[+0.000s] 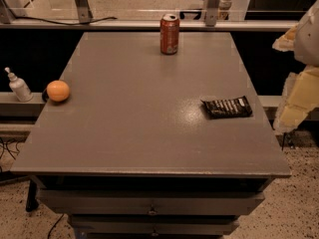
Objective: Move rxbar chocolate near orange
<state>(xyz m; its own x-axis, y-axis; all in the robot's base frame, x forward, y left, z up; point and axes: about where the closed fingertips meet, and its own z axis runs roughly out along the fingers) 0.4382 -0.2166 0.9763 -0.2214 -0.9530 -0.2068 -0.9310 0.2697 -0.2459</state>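
The rxbar chocolate (227,107) lies flat on the grey table (144,133), near its right edge, in a black-brown wrapper with pale lettering. The orange (58,90) sits at the table's left edge, far from the bar. My gripper (298,96) shows as pale yellow and white parts at the right border of the view. It hangs beyond the table's right edge, to the right of the bar and a little above it, touching nothing.
A reddish-brown soda can (169,34) stands upright at the table's far middle edge. A small white pump bottle (19,86) stands on a ledge just left of the orange. Drawers front the table below. A rail and metal legs run behind it.
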